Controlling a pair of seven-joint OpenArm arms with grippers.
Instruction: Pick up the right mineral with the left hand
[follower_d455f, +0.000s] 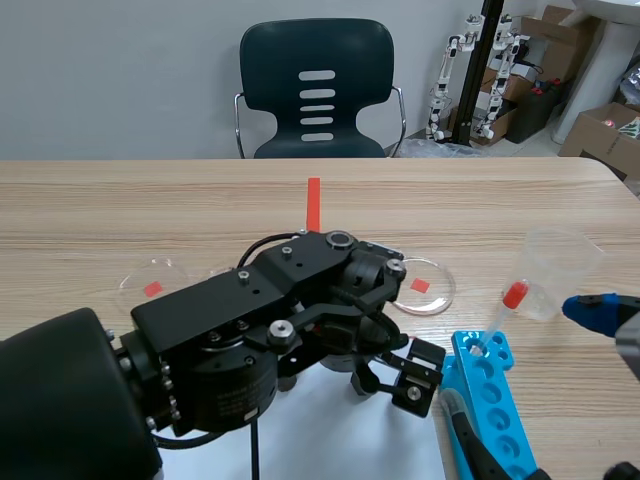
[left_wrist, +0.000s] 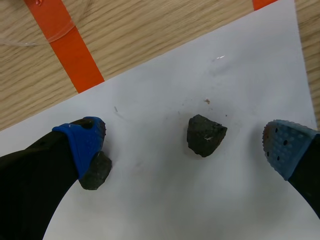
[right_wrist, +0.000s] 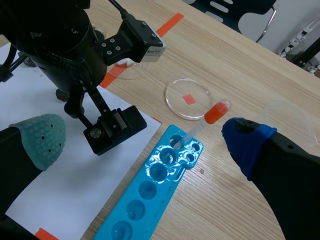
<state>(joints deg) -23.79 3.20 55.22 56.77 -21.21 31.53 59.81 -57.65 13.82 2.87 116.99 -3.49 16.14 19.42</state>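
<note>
On the paper (left_wrist: 200, 200), right mineral (left_wrist: 206, 135) near left mineral (left_wrist: 95, 171)

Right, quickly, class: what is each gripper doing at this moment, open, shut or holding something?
Left gripper: open, a mineral lies between its fingers.
Right gripper: open, holding nothing.

A dark grey, angular mineral chunk (left_wrist: 206, 135) rests on the white paper sheet (left_wrist: 200, 205), near middle of the wooden table (follower_d455f: 120, 210), apart from a second dark lump (left_wrist: 95, 171).
</note>
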